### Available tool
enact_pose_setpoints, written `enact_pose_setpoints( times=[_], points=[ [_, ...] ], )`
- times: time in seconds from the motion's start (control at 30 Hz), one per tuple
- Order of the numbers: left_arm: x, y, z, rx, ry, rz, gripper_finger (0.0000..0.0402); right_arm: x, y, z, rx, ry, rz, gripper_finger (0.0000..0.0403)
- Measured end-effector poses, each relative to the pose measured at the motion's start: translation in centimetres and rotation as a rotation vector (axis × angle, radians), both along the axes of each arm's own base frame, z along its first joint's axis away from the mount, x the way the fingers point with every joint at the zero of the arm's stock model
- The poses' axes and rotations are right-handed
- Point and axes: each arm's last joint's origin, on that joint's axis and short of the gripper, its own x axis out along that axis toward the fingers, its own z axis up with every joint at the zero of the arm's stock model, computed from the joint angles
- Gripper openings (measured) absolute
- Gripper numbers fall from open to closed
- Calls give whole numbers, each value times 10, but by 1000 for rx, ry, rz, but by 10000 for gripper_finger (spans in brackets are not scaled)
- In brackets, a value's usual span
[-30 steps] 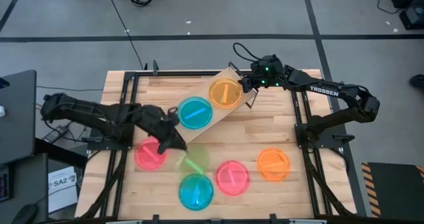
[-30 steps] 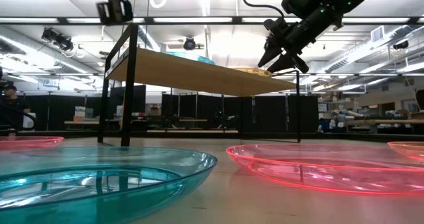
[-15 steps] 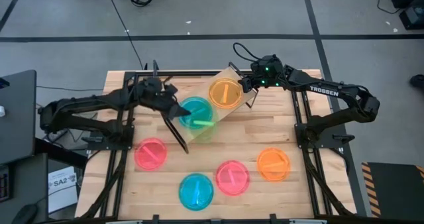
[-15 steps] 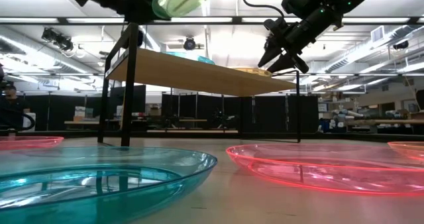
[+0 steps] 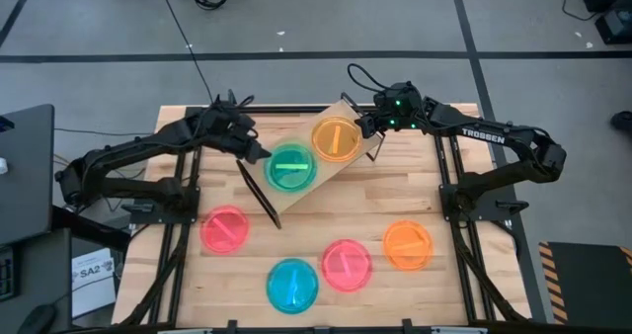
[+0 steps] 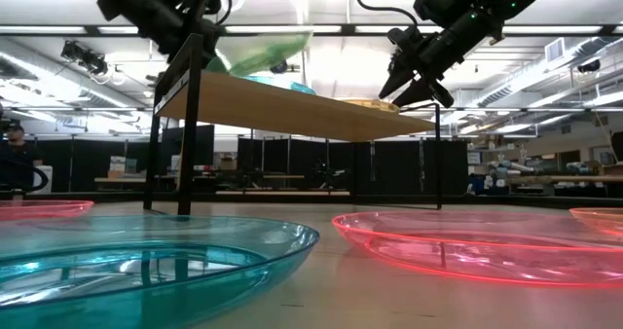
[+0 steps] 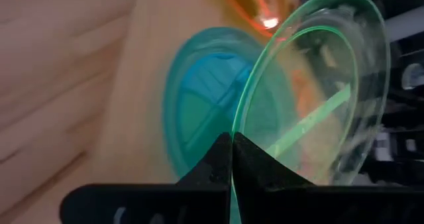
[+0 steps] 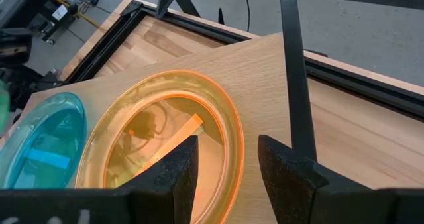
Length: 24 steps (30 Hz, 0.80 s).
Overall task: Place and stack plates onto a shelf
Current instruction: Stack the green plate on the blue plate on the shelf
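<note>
Jaws of your left gripper [image 7: 232,159] are pinching the green plate [image 5: 291,167] over the shelf's [image 5: 348,110] blue plate [image 7: 199,98] (your right gripper [image 8: 225,159] is hovering spread).

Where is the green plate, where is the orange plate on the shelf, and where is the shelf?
green plate [image 5: 290,167], high view, on its middle stripe.
orange plate on the shelf [image 8: 159,141], right wrist view, on its clear centre.
shelf [image 6: 292,106], low view, on the board's near edge.
</note>
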Motion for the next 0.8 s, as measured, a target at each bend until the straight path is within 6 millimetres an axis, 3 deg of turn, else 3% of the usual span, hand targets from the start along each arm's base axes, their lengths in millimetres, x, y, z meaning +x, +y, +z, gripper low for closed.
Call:
enact_pose_setpoints(
  times=[0.8],
  points=[
    [-4,1,-5,47,90,63,15,0,0,0,0,0,0,163]
  ],
)
